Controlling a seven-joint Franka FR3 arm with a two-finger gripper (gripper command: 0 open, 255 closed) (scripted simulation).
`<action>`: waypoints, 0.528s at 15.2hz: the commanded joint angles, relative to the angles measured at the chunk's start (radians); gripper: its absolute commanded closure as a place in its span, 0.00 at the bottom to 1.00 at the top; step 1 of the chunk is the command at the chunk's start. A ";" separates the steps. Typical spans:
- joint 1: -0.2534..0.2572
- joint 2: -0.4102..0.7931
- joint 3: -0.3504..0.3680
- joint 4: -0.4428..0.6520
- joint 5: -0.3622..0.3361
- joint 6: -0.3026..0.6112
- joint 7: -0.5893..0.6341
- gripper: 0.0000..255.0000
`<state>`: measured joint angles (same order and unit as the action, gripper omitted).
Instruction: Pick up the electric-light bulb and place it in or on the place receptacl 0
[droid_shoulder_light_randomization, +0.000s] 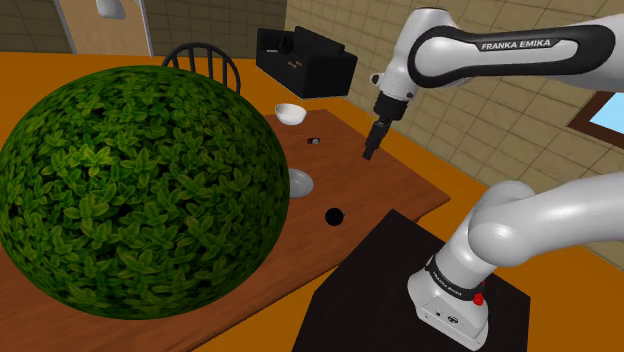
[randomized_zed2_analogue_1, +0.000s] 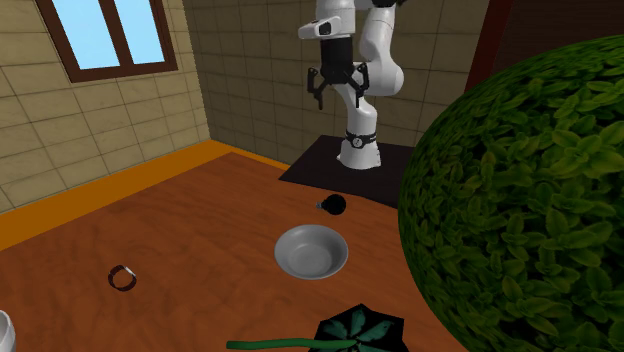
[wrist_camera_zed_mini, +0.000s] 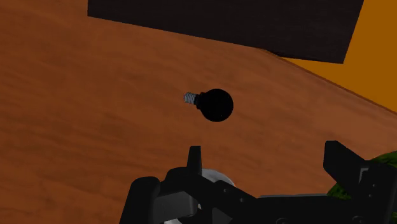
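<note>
- The big round green leafy bush (droid_shoulder_light_randomization: 140, 190) hides part of the shallow grey bowl (droid_shoulder_light_randomization: 300, 182) and most of the dark spindle-back chair (droid_shoulder_light_randomization: 205, 58).
- A small dark ring (randomized_zed2_analogue_1: 122, 277) on the brown wooden counter (randomized_zed2_analogue_1: 200, 230) is too small to identify.

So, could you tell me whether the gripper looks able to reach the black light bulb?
Probably yes: the open black gripper hangs above the brown wooden table with nothing between it and the black round light bulb; the grey bowl and leafy green bush stand aside.
</note>
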<state>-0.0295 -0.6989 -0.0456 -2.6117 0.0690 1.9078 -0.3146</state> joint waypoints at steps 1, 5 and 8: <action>-0.001 0.054 -0.017 -0.024 -0.006 0.068 -0.034 0.00; -0.003 0.166 -0.054 -0.069 -0.016 0.202 -0.106 0.00; -0.003 0.268 -0.082 -0.088 -0.016 0.305 -0.163 0.00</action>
<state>-0.0342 -0.4792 -0.1178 -2.6901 0.0510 2.1593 -0.4559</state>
